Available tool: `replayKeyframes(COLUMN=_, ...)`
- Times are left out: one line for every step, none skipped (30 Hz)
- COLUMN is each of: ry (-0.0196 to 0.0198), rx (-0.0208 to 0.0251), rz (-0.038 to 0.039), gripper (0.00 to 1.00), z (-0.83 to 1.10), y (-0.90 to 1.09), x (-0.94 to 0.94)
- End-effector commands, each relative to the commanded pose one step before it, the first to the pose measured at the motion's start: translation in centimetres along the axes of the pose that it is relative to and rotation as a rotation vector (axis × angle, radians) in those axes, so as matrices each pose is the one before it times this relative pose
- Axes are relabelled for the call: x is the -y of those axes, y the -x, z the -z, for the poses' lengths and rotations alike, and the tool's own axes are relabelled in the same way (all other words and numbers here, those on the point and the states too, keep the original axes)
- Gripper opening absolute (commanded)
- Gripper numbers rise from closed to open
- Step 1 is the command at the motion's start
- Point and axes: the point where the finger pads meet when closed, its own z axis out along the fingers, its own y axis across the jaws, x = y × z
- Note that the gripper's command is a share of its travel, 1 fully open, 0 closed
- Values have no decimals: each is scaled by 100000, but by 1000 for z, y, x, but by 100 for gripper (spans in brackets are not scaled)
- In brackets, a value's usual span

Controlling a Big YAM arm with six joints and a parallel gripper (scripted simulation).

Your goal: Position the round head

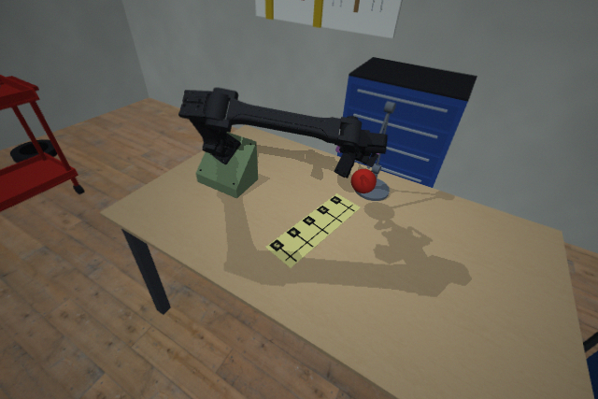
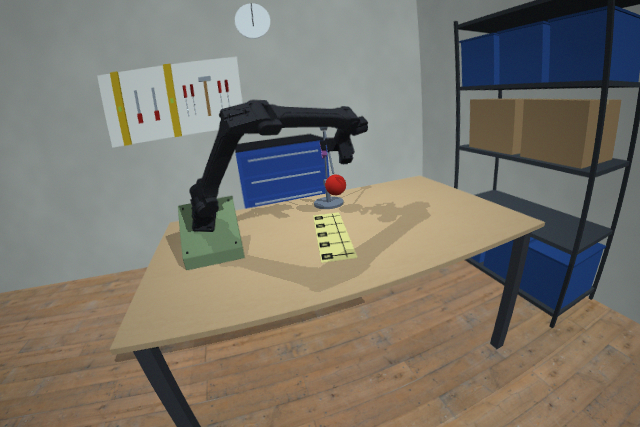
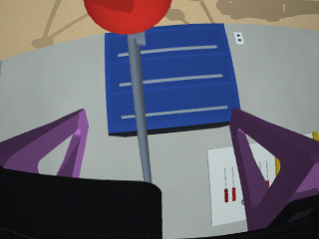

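Blue drawer cabinet (image 1: 395, 119) (image 2: 281, 169) (image 3: 169, 85), red cart (image 1: 35, 172), steel shelf unit (image 2: 610, 50), round wall clock (image 2: 252, 20)

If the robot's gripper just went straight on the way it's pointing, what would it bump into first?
Probably the gripper would meet the lamp's grey rod, which shows between its open fingers in the wrist view, slightly off-centre. Depth is unclear, so the rod might slip between them untouched.
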Motion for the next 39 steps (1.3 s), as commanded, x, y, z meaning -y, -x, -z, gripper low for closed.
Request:
replayKeyframes(ry=7963, rx=-2152, rz=5317, gripper=100, z=2773, y=-2989, x=-1454)
replayKeyframes(ry=0, rx=0, rz=0, gripper=100, z=0, y=0, x=0)
replayKeyframes(ry=0, rx=0, rz=0, gripper=100, z=0, y=0, x=0)
replayKeyframes(ry=0, rx=0, rz=0, gripper=100, z=0, y=0, x=0)
replayKeyframes(ry=0, rx=0, rz=0, gripper=100, z=0, y=0, x=0)
replayKeyframes(ry=0, rx=0, rz=0, gripper=100, z=0, y=0, x=0)
replayKeyframes(ry=0, rx=0, rz=0, gripper=100, z=0, y=0, x=0)
replayKeyframes(ry=0, rx=0, rz=0, gripper=100, z=0, y=0, x=0)
replayKeyframes(ry=0, rx=0, rz=0, gripper=100, z=0, y=0, x=0)
replayKeyframes(ry=0, rx=0, rz=0, gripper=100, z=0, y=0, x=0)
replayKeyframes(ry=0, rx=0, rz=0, gripper=100, z=0, y=0, x=0)
replayKeyframes(ry=0, rx=0, rz=0, gripper=100, z=0, y=0, x=0)
replayKeyframes(ry=0, rx=0, rz=0, gripper=100, z=0, y=0, x=0)
replayKeyframes(ry=0, rx=0, rz=0, gripper=100, z=0, y=0, x=0)
replayKeyframes(ry=0, rx=0, rz=0, gripper=100, z=0, y=0, x=0)
replayKeyframes(ry=0, rx=0, rz=0, gripper=100, z=0, y=0, x=0)
replayKeyframes(ry=0, rx=0, rz=0, gripper=100, z=0, y=0, x=0)
replayKeyframes(ry=0, rx=0, rz=0, gripper=100, z=0, y=0, x=0)
replayKeyframes(ry=0, rx=0, rz=0, gripper=100, z=0, y=0, x=0)
replayKeyframes(ry=0, rx=0, rz=0, gripper=100, z=0, y=0, x=0)
replayKeyframes(ry=0, rx=0, rz=0, gripper=100, z=0, y=0, x=0)
replayKeyframes(ry=0, rx=0, rz=0, gripper=100, z=0, y=0, x=0)
replayKeyframes(ry=0, rx=0, rz=0, gripper=100, z=0, y=0, x=0)
replayKeyframes(ry=0, rx=0, rz=0, gripper=100, z=0, y=0, x=0)
replayKeyframes(ry=0, rx=0, rz=0, gripper=100, z=0, y=0, x=0)
replayKeyframes(ry=0, rx=0, rz=0, gripper=100, z=0, y=0, x=0)
replayKeyframes(ry=0, rx=0, rz=0, gripper=100, z=0, y=0, x=0)
replayKeyframes(ry=0, rx=0, rz=0, gripper=100, z=0, y=0, x=0)
replayKeyframes(ry=0, rx=0, rz=0, gripper=100, z=0, y=0, x=0)
replayKeyframes(ry=0, rx=0, rz=0, gripper=100, z=0, y=0, x=0)
replayKeyframes(ry=0, rx=0, rz=0, gripper=100, z=0, y=0, x=0)
replayKeyframes(ry=-454, rx=120, rz=-303, gripper=100, z=0, y=0, x=0)
replayKeyframes(ry=-454, rx=120, rz=-303, gripper=100, z=0, y=0, x=0)
replayKeyframes(ry=-454, rx=120, rz=-303, gripper=100, z=0, y=0, x=0)
replayKeyframes(ry=-454, rx=120, rz=-303, gripper=100, z=0, y=0, x=0)
replayKeyframes(ry=-454, rx=120, rz=-303, gripper=100, z=0, y=0, x=0)
replayKeyframes(ry=-454, rx=120, rz=-303, gripper=100, z=0, y=0, x=0)
replayKeyframes(ry=-454, rx=120, rz=-303, gripper=100, z=0, y=0, x=0)
replayKeyframes(ry=-454, rx=120, rz=-303, gripper=100, z=0, y=0, x=0)
